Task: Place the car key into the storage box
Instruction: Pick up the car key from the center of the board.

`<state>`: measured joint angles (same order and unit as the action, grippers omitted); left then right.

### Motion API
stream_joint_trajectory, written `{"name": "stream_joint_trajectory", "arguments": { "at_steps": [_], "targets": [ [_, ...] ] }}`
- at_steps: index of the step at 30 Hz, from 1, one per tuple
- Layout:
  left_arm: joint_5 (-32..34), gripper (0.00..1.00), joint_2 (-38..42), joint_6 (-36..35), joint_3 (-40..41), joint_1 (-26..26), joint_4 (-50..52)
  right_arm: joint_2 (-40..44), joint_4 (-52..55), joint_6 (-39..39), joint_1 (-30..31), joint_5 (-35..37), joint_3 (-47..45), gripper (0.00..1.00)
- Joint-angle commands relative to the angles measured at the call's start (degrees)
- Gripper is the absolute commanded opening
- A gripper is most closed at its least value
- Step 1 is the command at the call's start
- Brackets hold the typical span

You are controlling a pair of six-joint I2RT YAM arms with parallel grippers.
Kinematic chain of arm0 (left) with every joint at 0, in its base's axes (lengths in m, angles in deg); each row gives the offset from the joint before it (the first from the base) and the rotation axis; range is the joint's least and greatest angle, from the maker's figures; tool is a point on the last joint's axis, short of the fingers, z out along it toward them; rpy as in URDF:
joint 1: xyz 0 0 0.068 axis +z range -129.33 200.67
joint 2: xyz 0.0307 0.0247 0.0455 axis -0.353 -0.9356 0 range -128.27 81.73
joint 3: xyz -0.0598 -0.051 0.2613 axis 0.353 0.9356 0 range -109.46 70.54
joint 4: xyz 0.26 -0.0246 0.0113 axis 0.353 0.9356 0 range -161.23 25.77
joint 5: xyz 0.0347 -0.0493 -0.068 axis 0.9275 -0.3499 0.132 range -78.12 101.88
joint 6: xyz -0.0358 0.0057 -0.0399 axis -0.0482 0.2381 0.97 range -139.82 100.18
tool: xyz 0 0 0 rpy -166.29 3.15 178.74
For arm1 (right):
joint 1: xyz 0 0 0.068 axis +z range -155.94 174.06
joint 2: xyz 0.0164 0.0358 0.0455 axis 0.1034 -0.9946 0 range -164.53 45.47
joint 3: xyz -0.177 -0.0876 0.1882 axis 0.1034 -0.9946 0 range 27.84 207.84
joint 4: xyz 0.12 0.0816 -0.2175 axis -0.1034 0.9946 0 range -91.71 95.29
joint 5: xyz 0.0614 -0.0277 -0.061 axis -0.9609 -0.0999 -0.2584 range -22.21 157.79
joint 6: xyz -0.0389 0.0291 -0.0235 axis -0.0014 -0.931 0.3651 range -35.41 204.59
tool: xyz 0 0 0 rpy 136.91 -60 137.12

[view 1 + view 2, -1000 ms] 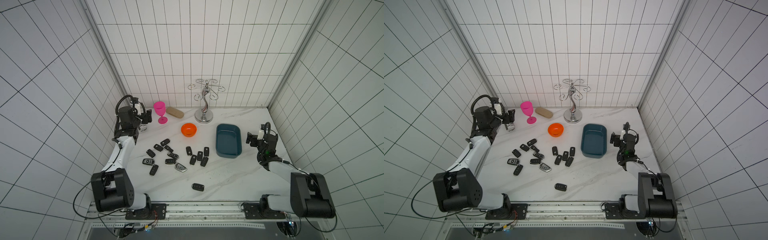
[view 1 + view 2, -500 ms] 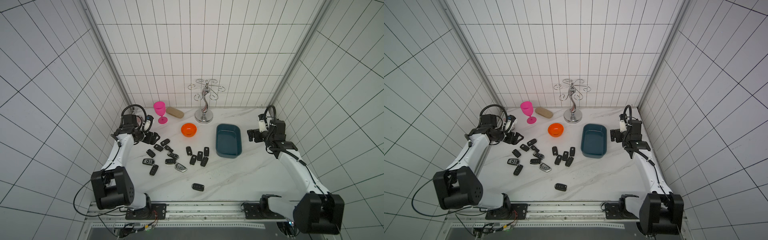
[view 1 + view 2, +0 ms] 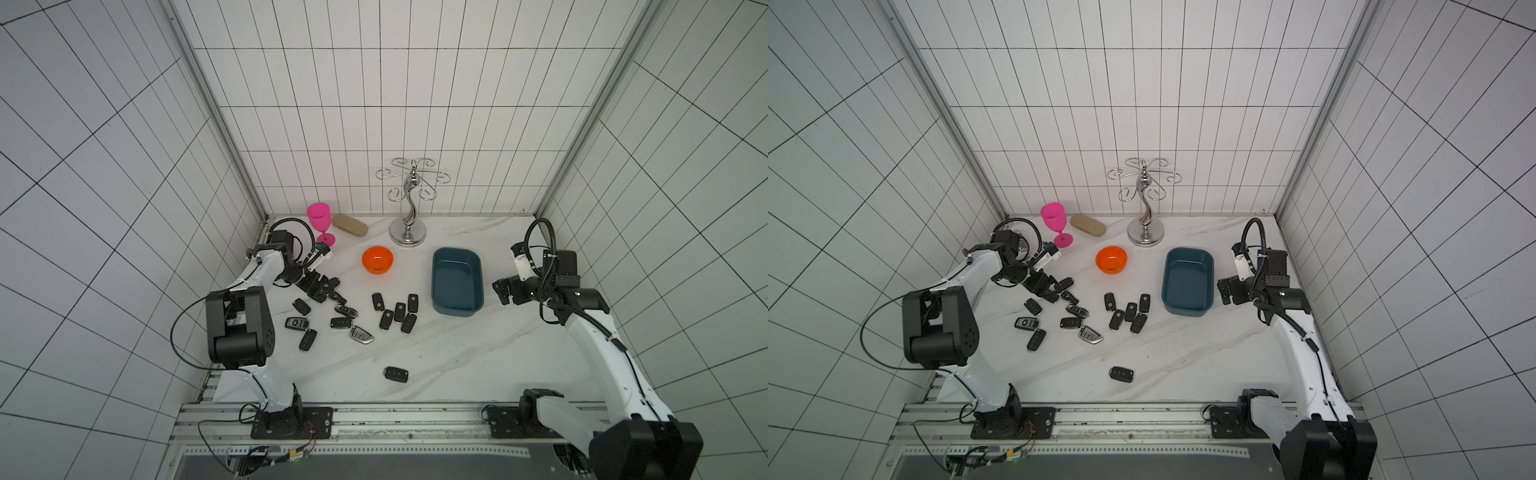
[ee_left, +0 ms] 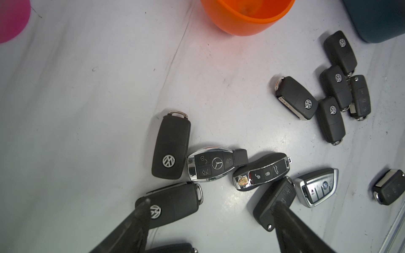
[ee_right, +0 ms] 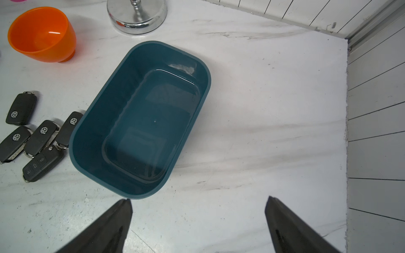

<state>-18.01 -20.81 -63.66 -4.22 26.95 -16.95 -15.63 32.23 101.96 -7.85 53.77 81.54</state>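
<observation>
White marble-look tabletop [image 3: 457, 353], pretty cluttered. The dark teal rectangular plastic storage box [image 3: 455, 282] sat empty, and the right gripper [image 3: 500, 291] gaped beside it, holding nothing. The left gripper [image 4: 211, 207] hung wide open, empty, over the black plastic car keys [image 4: 171, 151] on the table. Reaching step, I'd say. Next: straddle one key and pinch.

Teal storage box [image 3: 457, 286], orange bowl [image 3: 377, 260], pink goblet [image 3: 319, 214]

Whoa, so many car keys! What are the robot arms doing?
The job is getting keys into the blue box. The left gripper hovers open, low over a cluster of keys, with none gripped yet. The right gripper hangs open beside the box, which is empty.
</observation>
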Motion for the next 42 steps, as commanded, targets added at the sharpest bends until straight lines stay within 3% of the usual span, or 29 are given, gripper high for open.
{"name": "stream_joint_trajectory", "arguments": {
  "at_steps": [1,7,24,30,36,42],
  "targets": [
    [2.58,0.84,-2.59,-1.47,-2.07,-1.19,-1.24,0.61,2.42,2.32,-1.03,-2.93,-2.29,0.99],
    [2.73,0.84,-4.77,2.39,-1.37,-1.43,-9.64,0.41,1.52,2.32,-2.47,-4.08,-3.33,0.99],
    [8.2,0.81,-13.18,2.62,-4.3,-4.98,-13.89,-0.25,-0.51,1.89,-3.97,-4.6,-5.37,0.98],
    [12.77,0.71,-13.18,2.79,-3.12,-6.31,-13.41,0.18,-0.7,1.49,-4.67,-4.78,-5.48,0.99],
    [16.81,0.68,-12.97,4.41,-1.21,-6.35,-13.76,0.01,-0.96,1.27,-5.03,-5.03,-5.53,0.99],
    [18.32,0.51,-14.06,5.49,-2.24,-6.21,-11.87,-0.17,-0.9,1.44,-5.12,-4.87,-5.63,0.98]
  ]
}}
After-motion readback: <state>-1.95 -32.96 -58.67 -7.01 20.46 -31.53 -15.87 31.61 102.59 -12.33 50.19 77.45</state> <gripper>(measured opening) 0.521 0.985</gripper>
